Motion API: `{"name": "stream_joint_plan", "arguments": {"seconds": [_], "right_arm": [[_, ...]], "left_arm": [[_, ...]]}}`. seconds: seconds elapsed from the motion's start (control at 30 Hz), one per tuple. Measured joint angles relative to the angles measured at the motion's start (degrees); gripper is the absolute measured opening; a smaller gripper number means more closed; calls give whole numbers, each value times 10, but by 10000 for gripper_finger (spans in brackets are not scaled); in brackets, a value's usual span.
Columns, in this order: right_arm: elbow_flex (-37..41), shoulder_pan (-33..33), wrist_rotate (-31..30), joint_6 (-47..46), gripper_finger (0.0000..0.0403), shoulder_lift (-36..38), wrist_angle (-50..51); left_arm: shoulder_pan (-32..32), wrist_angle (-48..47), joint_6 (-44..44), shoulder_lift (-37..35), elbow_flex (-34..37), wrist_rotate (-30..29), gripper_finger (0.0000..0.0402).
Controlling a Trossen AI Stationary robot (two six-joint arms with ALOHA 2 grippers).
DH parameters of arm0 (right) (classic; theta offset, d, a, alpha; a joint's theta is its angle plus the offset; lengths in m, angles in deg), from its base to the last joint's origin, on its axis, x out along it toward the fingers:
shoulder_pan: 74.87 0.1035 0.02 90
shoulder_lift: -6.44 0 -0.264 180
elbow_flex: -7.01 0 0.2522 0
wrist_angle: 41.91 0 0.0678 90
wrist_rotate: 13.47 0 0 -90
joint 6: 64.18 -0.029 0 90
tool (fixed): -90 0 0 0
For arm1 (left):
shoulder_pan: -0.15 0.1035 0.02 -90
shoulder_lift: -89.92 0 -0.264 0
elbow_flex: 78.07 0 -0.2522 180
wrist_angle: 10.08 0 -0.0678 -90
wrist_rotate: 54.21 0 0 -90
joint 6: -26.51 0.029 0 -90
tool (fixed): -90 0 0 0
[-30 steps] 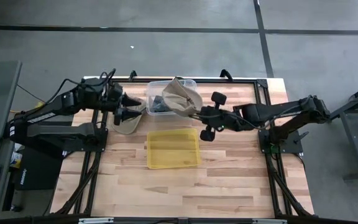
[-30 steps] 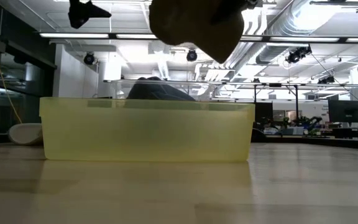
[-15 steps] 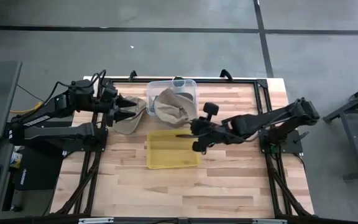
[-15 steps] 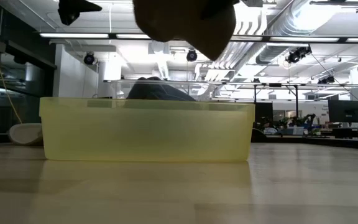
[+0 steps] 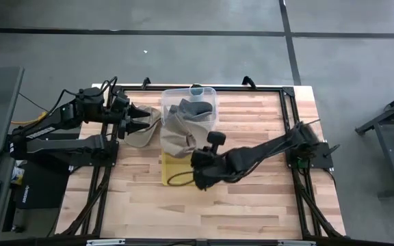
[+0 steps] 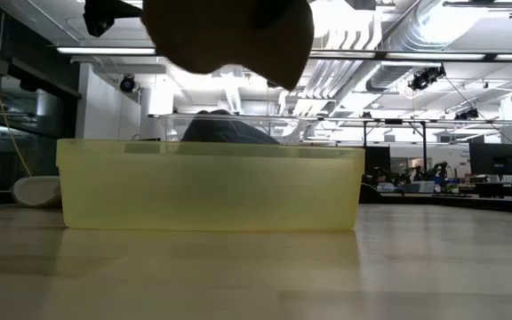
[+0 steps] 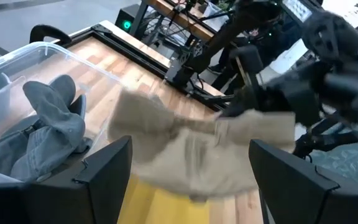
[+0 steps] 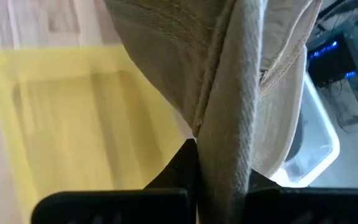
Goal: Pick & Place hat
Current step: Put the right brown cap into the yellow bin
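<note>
While a second ago the tan hat hung over the clear bin, it now hangs above the far-left part of the yellow tray, carried toward the table's front by the right gripper, whose arm has stretched leftward. Its long axis runs from the clear bin toward the tray, the pinched end nearest the tray. It is soft khaki cloth with visible stitching, crumpled and folded where the right gripper's fingers clamp a fold. Grey garments lie in the clear bin. Beside another tan hat at the table's left, the left gripper hovers, jaws apart, holding nothing.
</note>
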Motion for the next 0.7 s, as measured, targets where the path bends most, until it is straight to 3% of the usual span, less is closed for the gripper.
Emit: {"name": "stream_joint_plan", "arguments": {"seconds": [0.17,0.3,0.7], "right_arm": [[-62,23,6,-71,6,-62,106],[-70,36,18,-121,6,-84,154],[-20,54,62,-191,6,-91,110]], "left_arm": [[0,-2,1,0,0,2,301],[0,-4,0,0,0,13,301],[0,-4,-50,0,0,15,301]]}}
